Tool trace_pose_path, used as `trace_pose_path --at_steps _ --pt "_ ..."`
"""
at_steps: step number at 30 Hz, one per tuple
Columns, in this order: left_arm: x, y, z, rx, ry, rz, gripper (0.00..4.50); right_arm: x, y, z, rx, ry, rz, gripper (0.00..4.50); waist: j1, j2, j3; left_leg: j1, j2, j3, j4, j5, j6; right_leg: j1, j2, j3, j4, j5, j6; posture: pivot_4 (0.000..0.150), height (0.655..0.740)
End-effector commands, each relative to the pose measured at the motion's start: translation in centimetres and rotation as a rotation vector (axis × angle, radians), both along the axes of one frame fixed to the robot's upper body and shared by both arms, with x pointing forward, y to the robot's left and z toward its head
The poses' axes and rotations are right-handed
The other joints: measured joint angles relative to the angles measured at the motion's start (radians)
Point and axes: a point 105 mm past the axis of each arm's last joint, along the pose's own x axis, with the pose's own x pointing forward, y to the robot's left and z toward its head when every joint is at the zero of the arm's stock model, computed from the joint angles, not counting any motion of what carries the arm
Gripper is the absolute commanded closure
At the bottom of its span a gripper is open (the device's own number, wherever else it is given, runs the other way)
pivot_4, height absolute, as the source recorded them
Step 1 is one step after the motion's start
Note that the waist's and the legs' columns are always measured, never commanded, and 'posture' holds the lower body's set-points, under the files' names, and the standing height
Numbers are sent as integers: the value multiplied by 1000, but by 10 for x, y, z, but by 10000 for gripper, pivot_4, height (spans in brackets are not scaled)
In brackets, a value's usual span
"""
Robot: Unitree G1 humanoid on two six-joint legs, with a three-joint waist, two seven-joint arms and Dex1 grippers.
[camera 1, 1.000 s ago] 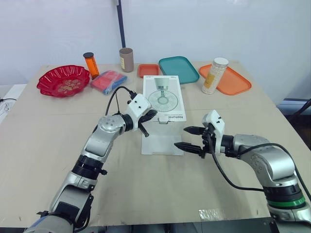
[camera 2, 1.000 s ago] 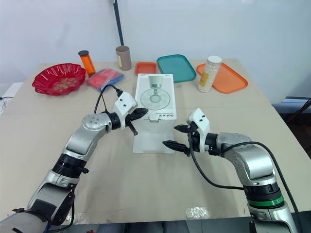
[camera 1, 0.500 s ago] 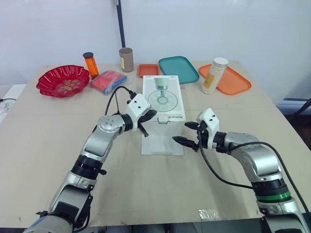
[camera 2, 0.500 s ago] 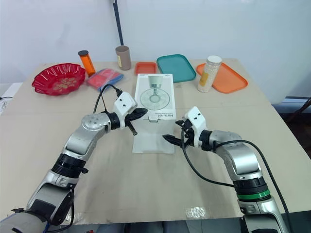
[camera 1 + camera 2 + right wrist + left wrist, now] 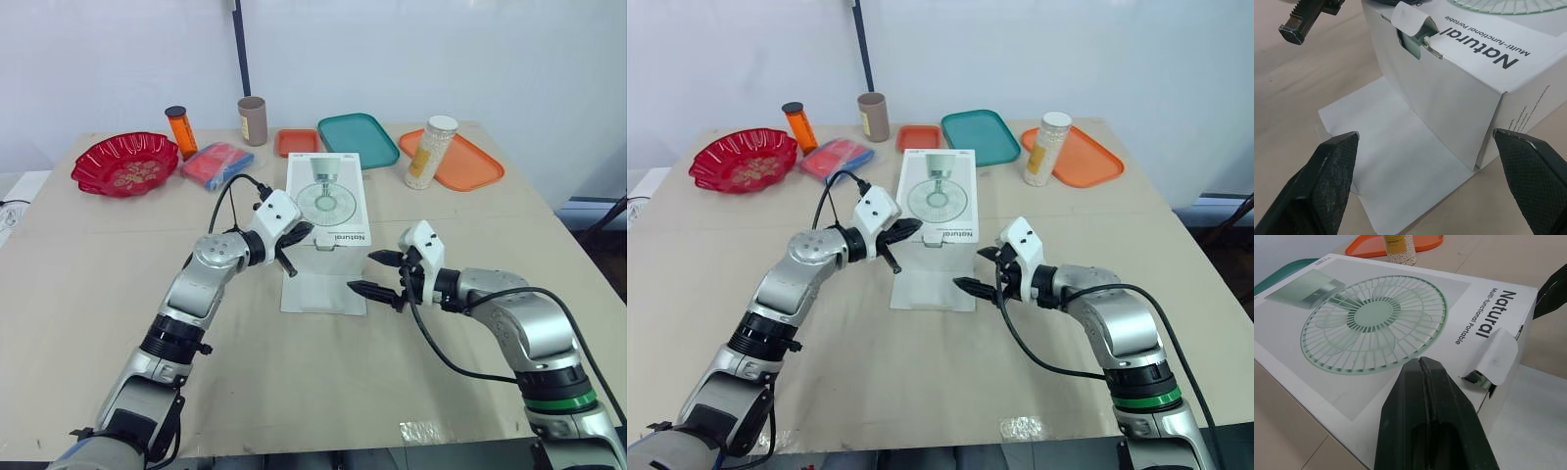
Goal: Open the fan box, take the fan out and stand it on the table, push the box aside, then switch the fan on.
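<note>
The white fan box (image 5: 328, 201) lies flat mid-table, fan picture up, with its front flap (image 5: 323, 294) folded down onto the table toward me. A small tab (image 5: 1493, 357) curls up at the open front edge. My left gripper (image 5: 304, 231) is shut and empty, its tips over the box's near left corner, resting on or just above the top face (image 5: 1376, 323). My right gripper (image 5: 374, 272) is open and empty, just right of the flap, facing the box's front (image 5: 1449, 88). The fan is hidden inside; a bit of pale green shows in the gap.
Along the back stand a red bowl (image 5: 127, 162), an orange bottle (image 5: 179, 125), a brown cylinder (image 5: 253, 119), a blue and red packet (image 5: 217, 162), a small orange tray (image 5: 297, 141), a teal tray (image 5: 358, 137), an orange tray (image 5: 470, 166) and a white jar (image 5: 424, 152).
My right gripper has drifted slightly toward the box front, staying open. The left gripper and the box have kept their places.
</note>
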Motion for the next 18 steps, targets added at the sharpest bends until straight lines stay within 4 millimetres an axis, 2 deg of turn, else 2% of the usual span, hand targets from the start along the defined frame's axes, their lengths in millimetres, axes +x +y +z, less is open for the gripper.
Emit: trace_pose_path --at_steps 1,8,12,18 --pt "-4 -3 -12 16 34 -10 44461 -12 10 16 29 -46 67 0 0 0 0 0 0 0 0 0 0 0 0 0 0 0 0 1500 7400" --pt "-4 -4 -13 19 37 -10 44461 -16 13 16 40 -36 84 0 0 0 0 0 0 0 0 0 0 0 0 0 0 0 0 1500 7400" --pt "-3 -4 -11 18 33 -7 44461 -21 14 25 93 -17 111 0 0 0 0 0 0 0 0 0 0 0 0 0 0 0 0 1500 7400" --pt "-1 4 3 12 -4 6 44461 -26 12 36 129 -11 131 0 1 0 0 0 0 0 0 0 0 0 0 0 0 0 0 1500 7400"
